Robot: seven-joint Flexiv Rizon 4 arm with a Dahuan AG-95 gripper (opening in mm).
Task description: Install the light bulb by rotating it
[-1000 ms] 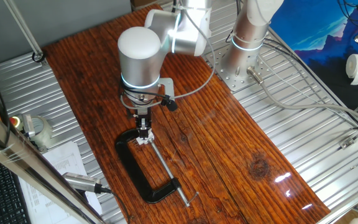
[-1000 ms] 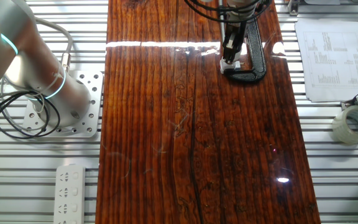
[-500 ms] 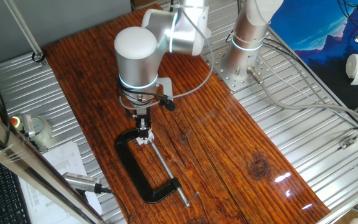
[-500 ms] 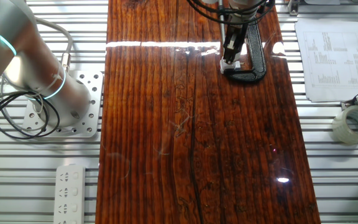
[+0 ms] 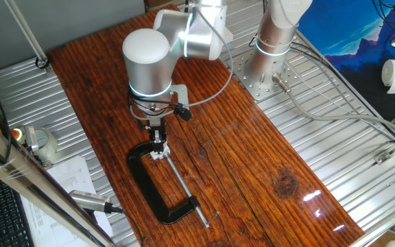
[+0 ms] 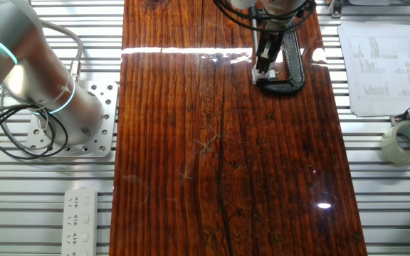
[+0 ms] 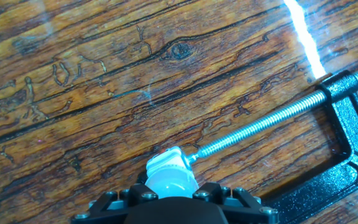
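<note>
Hand view shows the light bulb (image 7: 169,180) right at the pincer (image 7: 171,198), its pale rounded head sitting between the dark finger mounts at the bottom edge of the picture — the fingertips themselves are hidden, so I cannot tell whether they press on it or stand slightly off. Just beyond the bulb, the tip of a threaded screw rod (image 7: 260,126) meets the white socket block (image 7: 166,160) the bulb sits over, and the rod runs away from the pincer up to the right into the black clamp (image 7: 347,140), which curves back round toward the pincer's right side. From one fixed view the pincer (image 5: 158,146) points straight down at the wooden table (image 5: 252,158), with the clamp (image 5: 149,189) lying flat below and ahead of it. From the other fixed view the pincer (image 6: 263,62) stands over the small white block (image 6: 260,74) at the clamp's (image 6: 290,67) mouth — the bulb is too small to make out there.
</note>
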